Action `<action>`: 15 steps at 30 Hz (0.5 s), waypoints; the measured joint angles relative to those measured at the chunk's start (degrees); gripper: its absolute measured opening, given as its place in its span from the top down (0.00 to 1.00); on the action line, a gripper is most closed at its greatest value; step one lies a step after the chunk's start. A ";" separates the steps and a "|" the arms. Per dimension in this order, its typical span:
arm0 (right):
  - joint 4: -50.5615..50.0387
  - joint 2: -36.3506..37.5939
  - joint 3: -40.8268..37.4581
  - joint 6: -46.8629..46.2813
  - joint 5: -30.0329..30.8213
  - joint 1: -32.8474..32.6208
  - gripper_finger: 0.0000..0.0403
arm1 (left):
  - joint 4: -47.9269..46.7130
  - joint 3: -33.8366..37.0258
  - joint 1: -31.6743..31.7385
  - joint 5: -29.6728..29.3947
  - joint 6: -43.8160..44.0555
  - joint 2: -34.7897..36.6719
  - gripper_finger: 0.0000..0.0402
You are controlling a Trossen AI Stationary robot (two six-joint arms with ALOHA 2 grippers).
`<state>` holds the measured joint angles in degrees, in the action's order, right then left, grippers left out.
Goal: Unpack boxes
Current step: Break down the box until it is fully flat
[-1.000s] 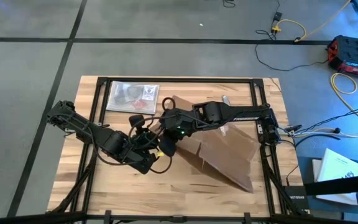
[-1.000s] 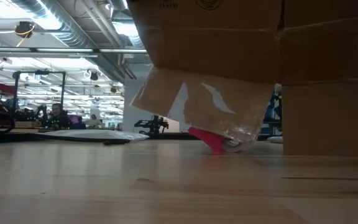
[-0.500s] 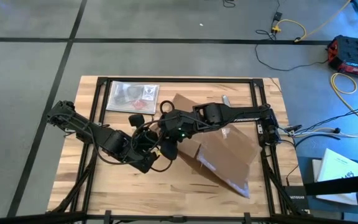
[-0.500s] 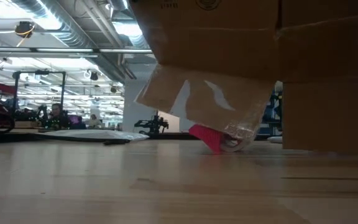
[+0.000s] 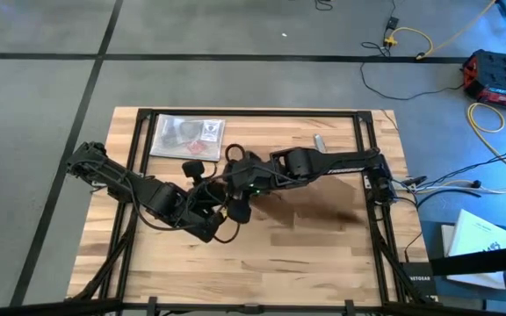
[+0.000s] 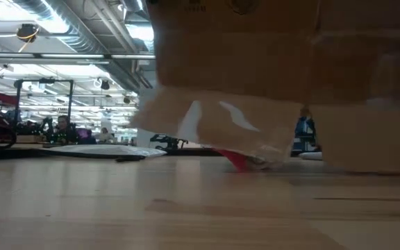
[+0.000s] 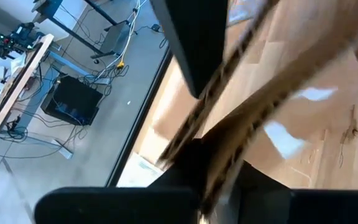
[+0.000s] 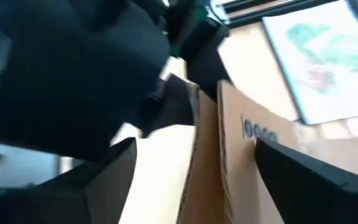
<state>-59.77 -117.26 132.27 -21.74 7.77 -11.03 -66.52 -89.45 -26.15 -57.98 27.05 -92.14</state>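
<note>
One shallow brown cardboard box with clear tape strips fills the low view, blurred, hanging above the wooden table; the high view shows it only faintly. Two dark arms meet mid-table. The left gripper has cardboard between its fingers; the right gripper sits beside it, grip unclear. One clear plastic bag lies at the far left corner.
</note>
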 joint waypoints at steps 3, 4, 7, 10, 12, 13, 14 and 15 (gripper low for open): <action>0.39 -0.03 -0.04 3.22 1.47 -0.25 0.17 | 0.06 0.00 0.00 0.00 0.01 0.00 0.98; 0.58 -0.03 -0.04 4.32 2.62 -0.39 0.16 | 0.01 0.00 0.00 0.02 -0.01 0.00 0.98; -0.32 -0.03 -0.04 7.27 5.50 -0.87 0.10 | -0.01 0.00 -0.04 0.28 0.01 0.00 0.99; -3.01 -0.03 -0.04 8.79 7.96 -1.14 0.06 | -0.09 -0.02 -0.02 0.24 0.04 0.04 0.99; -5.56 -0.03 -0.04 8.73 8.89 -1.15 0.04 | -0.15 -0.02 0.00 0.26 0.02 0.04 0.99; -6.71 -0.03 -0.04 8.72 9.41 -1.16 0.04 | -0.24 -0.02 0.00 0.28 0.00 0.04 0.99; -7.62 -0.03 -0.04 8.72 10.04 -1.13 0.04 | -0.33 -0.02 -0.02 0.28 0.00 0.04 0.99; -8.38 -0.03 -0.04 8.72 10.78 -1.11 0.04 | -0.35 -0.02 -0.02 0.28 -0.02 0.04 0.99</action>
<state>-68.15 -117.29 132.22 -13.02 18.55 -12.14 -66.87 -89.47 -26.17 -57.69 27.03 -92.09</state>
